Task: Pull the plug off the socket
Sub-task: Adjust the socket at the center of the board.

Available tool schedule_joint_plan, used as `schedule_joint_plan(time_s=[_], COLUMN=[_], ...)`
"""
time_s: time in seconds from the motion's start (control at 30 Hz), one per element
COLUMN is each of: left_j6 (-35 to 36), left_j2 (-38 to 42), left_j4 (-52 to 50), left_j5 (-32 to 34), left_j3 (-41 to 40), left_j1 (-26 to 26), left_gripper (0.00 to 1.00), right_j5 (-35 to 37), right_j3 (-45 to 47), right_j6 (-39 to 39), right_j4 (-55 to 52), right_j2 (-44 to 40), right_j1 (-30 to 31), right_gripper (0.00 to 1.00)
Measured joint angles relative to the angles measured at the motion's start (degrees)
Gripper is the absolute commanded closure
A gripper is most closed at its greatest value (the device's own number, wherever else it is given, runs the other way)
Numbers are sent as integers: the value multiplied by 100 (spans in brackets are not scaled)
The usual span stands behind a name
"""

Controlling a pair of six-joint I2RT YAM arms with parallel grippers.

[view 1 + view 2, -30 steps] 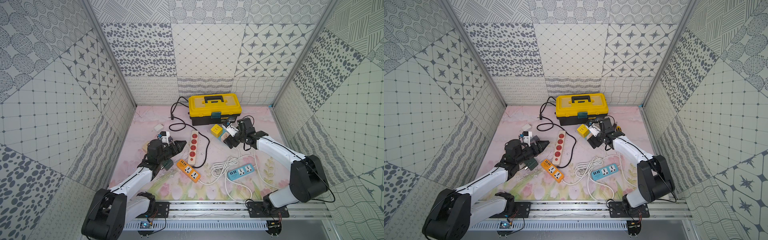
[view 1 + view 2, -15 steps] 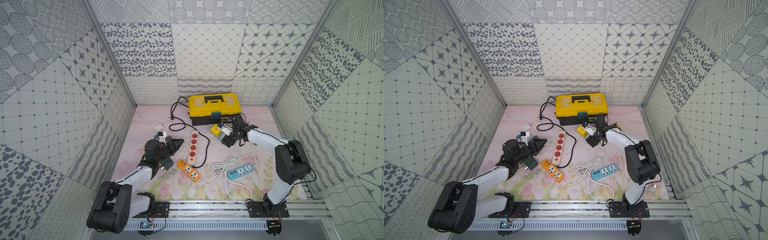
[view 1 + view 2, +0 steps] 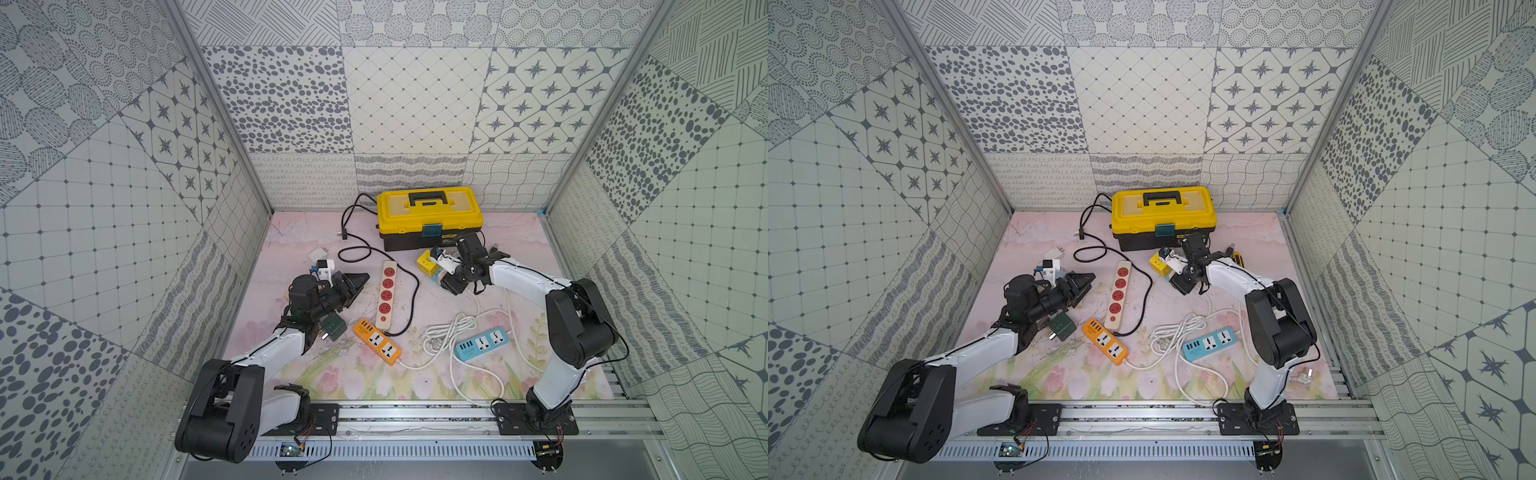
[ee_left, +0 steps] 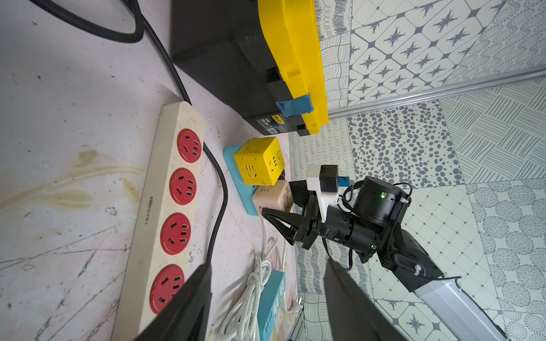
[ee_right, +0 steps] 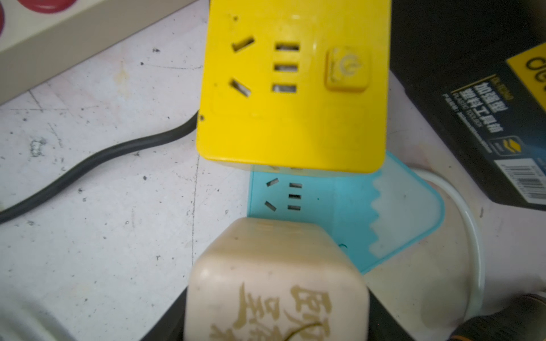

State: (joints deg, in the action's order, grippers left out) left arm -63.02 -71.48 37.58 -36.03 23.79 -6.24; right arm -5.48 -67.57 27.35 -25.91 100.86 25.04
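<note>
The job has hardly begun. The beige cube plug (image 5: 277,280) sits pushed down on the teal socket strip (image 5: 325,203), so the pull is left to do.

Near the front edge of the tabletop (image 3: 297,235) lie an orange power strip (image 3: 377,340) and a blue power strip (image 3: 482,344). Nothing touches them.

A bit farther in, toward the left edge, the left end effector (image 3: 353,286) hangs with its fingers (image 4: 189,310) wide apart. It holds nothing and points at the cream power strip (image 3: 385,297) with red sockets.

Farther back, right of the middle, the right end effector (image 4: 277,197) has one black finger on each side of the beige cube plug. They look like they touch it, but I cannot tell if they squeeze it.

A yellow cube socket (image 5: 292,88) sits on the same teal strip, just beside the plug. At the far edge stands the yellow and black toolbox (image 3: 430,212).
</note>
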Motion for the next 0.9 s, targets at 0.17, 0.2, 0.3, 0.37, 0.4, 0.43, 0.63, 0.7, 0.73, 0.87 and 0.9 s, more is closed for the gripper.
schedule_joint_plan(time_s=[0.17, 0.2, 0.3, 0.37, 0.4, 0.43, 0.63, 0.7, 0.73, 0.87, 0.9], left_j6=[-367, -437, -581, -669, -726, -761, -1016, -1097, -1158, -1331, -1370], left_j2=[-127, -155, -256, -356, -415, -481, -1102, -1394, -1606, -2378, -2577], left_j4=[59, 50, 0, -61, -105, -149, -361, -376, -376, -444, -481], left_j5=[-24, -20, 35, 101, 157, 205, 535, 621, 647, 691, 715], left_j3=[103, 136, 254, 365, 435, 505, 1078, 1318, 1486, 2127, 2299], left_j1=[-197, -273, -551, -758, -861, -966, -1606, -1797, -1904, -2159, -2205], left_gripper=[36, 36, 36, 36, 36, 36, 36, 37, 37, 38, 38], right_j5=[-37, -42, -24, 24, 50, 87, 216, 232, 245, 260, 258], right_j3=[264, 334, 531, 699, 765, 846, 1215, 1318, 1353, 1379, 1377], right_j6=[-789, -973, -1440, -1727, -1816, -1937, -2404, -2503, -2549, -2660, -2680], right_j4=[-83, -107, -101, -4, 61, 173, 721, 881, 935, 1001, 1005], right_j2=[-404, -501, -691, -785, -815, -855, -990, -1023, -1040, -1045, -1045], right_j1=[267, 337, 511, 599, 619, 647, 750, 763, 772, 778, 778], right_gripper=[63, 63, 64, 65, 65, 65, 65, 65, 65, 65, 65])
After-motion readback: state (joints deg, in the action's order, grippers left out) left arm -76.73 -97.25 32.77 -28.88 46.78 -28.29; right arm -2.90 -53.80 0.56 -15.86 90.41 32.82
